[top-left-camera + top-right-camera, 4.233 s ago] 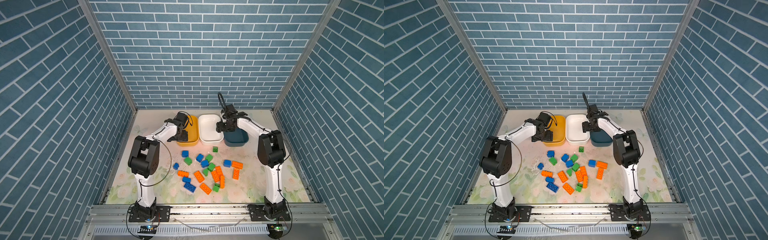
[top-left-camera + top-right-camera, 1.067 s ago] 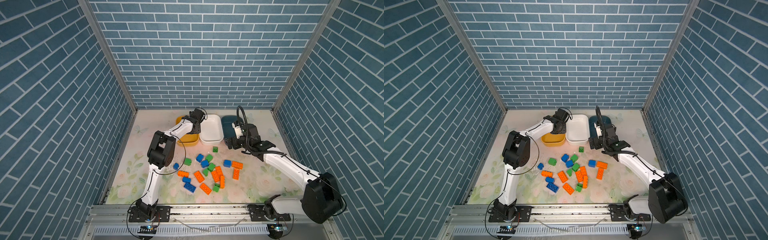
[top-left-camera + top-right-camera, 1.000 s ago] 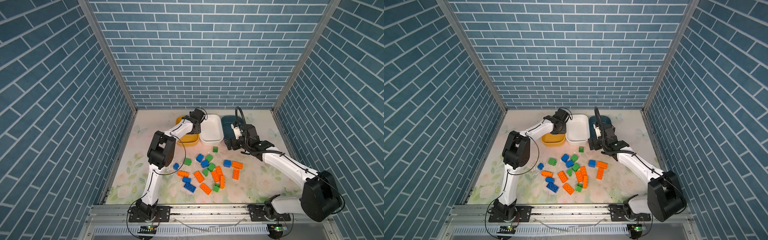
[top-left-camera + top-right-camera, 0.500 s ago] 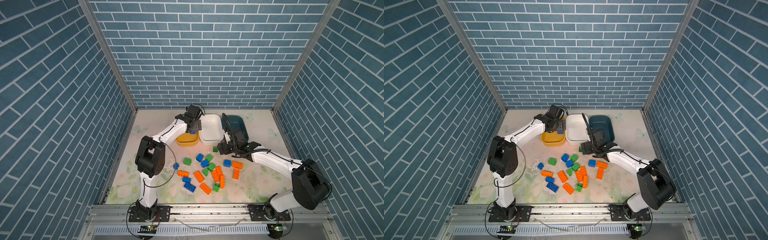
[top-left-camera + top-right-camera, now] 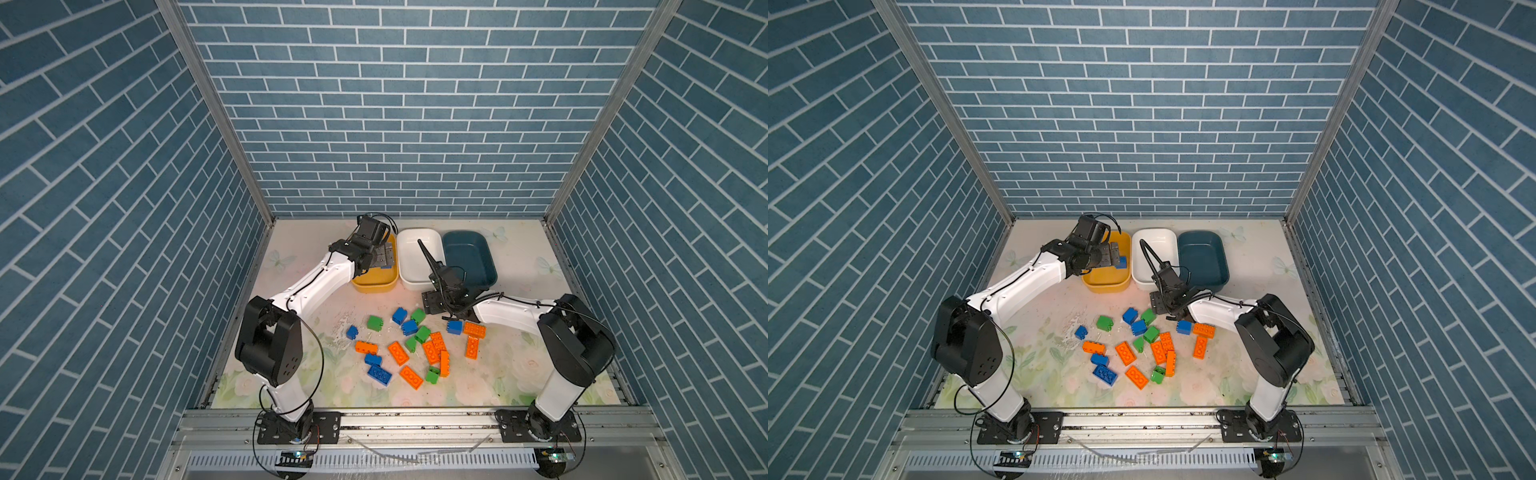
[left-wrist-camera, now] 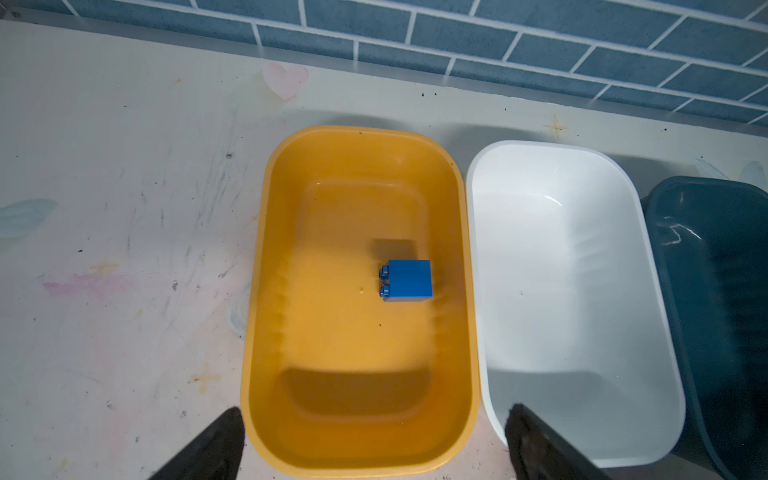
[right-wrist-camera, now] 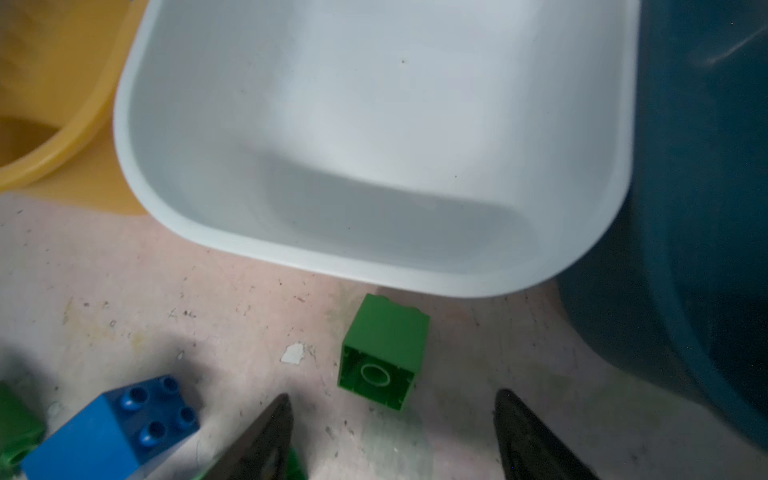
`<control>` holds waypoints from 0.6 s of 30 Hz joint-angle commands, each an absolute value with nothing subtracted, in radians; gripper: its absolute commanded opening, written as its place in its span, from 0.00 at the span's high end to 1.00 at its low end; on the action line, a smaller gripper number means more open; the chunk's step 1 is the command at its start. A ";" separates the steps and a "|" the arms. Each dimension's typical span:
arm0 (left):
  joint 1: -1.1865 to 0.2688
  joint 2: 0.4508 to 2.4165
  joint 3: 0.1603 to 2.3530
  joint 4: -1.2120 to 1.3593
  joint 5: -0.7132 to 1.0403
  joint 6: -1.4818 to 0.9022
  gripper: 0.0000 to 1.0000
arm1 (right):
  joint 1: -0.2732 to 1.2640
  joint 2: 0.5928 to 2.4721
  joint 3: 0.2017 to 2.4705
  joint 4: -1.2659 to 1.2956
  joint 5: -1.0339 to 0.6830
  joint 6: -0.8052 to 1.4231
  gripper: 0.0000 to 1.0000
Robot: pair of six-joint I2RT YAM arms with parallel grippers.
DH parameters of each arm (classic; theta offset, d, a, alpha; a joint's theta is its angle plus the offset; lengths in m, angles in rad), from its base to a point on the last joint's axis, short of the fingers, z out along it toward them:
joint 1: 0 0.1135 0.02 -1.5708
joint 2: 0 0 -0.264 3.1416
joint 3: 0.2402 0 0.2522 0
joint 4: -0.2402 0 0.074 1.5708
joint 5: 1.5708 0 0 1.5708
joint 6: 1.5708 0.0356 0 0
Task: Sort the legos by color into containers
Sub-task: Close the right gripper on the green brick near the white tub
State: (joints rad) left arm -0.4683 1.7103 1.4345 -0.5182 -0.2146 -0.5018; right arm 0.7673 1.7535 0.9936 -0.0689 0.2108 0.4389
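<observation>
On the table (image 5: 519, 374), on the near side of the right hand (image 7: 390, 399), the loose legos (image 5: 430, 352) lie scattered. A top view lets me count eight orange legos (image 5: 398, 353), six blue legos (image 5: 379, 374) and five green legos (image 5: 375, 322). The right hand's two fingers (image 7: 266, 436) stand spread, touching nothing. A sixth green brick (image 7: 384, 353) lies tipped over just ahead of their tips, in line with the gap, its hollow underside toward them. Just beyond it three containers stand side by side: the white container (image 7: 374, 124) straight ahead, the yellow container (image 6: 340, 232) and the dark teal container (image 6: 706, 291) flanking it. The left hand (image 6: 374, 411) hangs over the yellow container, fingers spread wide and empty. One blue brick (image 6: 407, 279) lies on its side inside, beyond the fingertips.
</observation>
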 commanded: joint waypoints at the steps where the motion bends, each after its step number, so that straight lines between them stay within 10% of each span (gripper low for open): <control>1: -0.446 1.677 1.412 -0.543 -0.263 -0.500 0.01 | 0.776 1.795 1.053 -0.031 0.277 0.473 0.28; 18: -0.431 1.563 1.235 -0.355 -0.225 -0.533 0.01 | 0.797 1.850 1.005 0.022 0.291 0.407 0.68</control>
